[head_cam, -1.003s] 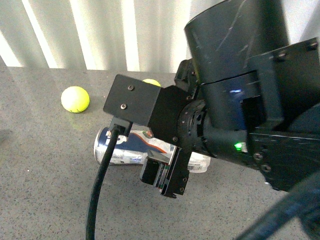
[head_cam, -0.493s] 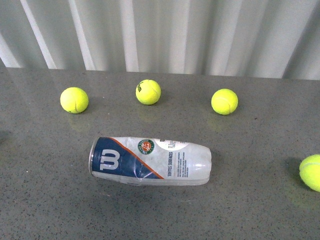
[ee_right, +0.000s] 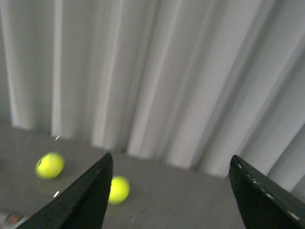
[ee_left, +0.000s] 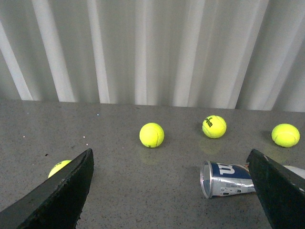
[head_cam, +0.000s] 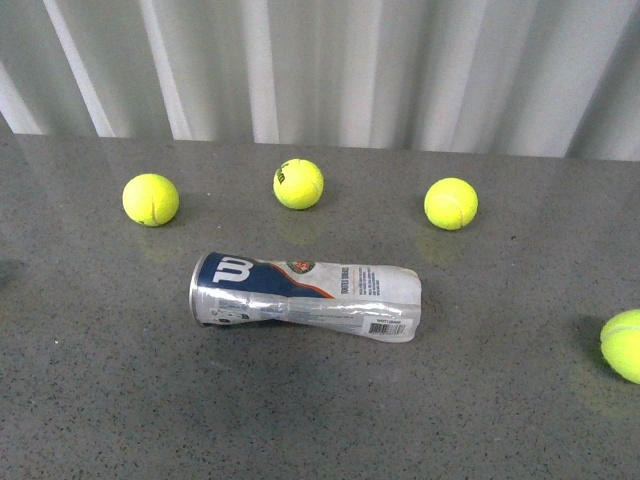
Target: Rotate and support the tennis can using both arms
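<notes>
While the grey table (head_cam: 100, 400) bears everything, our left gripper (ee_left: 169, 157) and right gripper (ee_right: 170, 160) both hang spread wide, holding nothing.
The tennis can (head_cam: 305, 297) lies on its side mid-table, silver rim toward our left, touched by neither claw. Round and dented, it may roll away if one claw nudges before the other braces, or buckle under a hard squeeze. The nearest tennis ball (head_cam: 298, 184) behind could get knocked.

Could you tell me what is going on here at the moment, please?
Nothing is held right now. The tennis can lies on its side on the grey table, barcode showing. The left gripper and the right gripper are both open, empty and off the can; neither shows in the front view. Loose tennis balls sit beyond and beside it.
</notes>
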